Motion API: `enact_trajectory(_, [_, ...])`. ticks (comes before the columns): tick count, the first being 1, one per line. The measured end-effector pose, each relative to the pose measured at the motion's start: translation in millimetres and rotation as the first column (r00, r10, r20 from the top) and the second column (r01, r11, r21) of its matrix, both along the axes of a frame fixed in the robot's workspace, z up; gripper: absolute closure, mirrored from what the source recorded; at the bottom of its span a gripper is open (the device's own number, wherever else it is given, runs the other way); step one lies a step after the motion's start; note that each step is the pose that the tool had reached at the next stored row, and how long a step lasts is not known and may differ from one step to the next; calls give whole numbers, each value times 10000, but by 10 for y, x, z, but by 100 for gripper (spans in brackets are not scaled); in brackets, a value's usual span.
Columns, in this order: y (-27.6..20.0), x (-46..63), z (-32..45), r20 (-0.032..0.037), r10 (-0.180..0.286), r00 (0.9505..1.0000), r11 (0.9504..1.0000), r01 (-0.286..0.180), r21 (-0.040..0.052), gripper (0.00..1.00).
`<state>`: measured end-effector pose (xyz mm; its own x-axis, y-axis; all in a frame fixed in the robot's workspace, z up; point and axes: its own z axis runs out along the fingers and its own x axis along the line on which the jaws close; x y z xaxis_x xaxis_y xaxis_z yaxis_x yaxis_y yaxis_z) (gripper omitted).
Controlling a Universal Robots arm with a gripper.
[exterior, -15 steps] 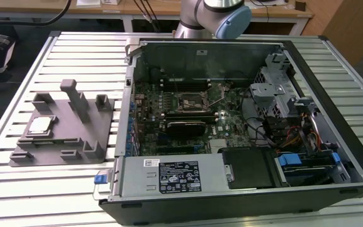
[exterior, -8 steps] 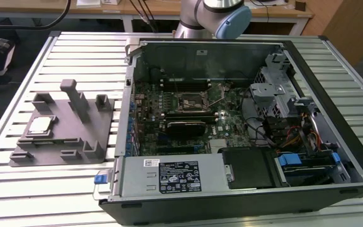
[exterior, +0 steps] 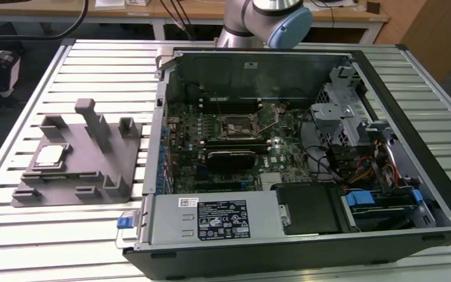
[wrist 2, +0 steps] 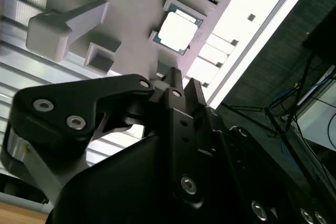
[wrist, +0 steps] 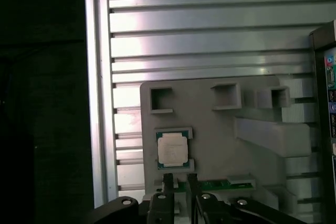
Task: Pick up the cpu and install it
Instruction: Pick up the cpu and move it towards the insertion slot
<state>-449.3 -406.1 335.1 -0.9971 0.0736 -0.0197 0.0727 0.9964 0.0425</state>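
No print can be read anywhere. Cpu (wrist: 172, 148), just ahead of the fingers (wrist: 168, 183) in the first wrist view: faint lines of print on the metal top, illegible. Power supply (exterior: 209, 214) in the exterior view, inside the computer case (exterior: 413, 70), well apart from the fingers: small white label (exterior: 188, 201) and larger black label (exterior: 224, 222) with white print, both too small to read.

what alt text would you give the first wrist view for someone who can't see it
The cpu lies flat in a recess of the grey holder, just beyond the tips of the empty claw. The holder rests on a slatted metal table.
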Motion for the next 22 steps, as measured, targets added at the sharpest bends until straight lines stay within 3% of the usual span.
enact_trajectory(3, [-22, 1, -49, -11, 13, 10000, 10000, -13, 35, 65])
enact_trajectory(4, [-28, 0, -66, -25, 29, 10000, 10000, -29, 37, 65])
enact_trajectory(6, [-38, 0, -101, -48, 112, 9999, 9999, -112, 39, 53])
enact_trajectory(9, [-50, 0, -157, -64, 237, 9997, 9997, -237, 39, 48])
enact_trajectory(10, [-52, 0, -175, -66, 274, 9996, 9996, -274, 39, 41])
enact_trajectory(22, [-58, 0, -391, -66, 639, 9979, 9979, -639, 48, 41])
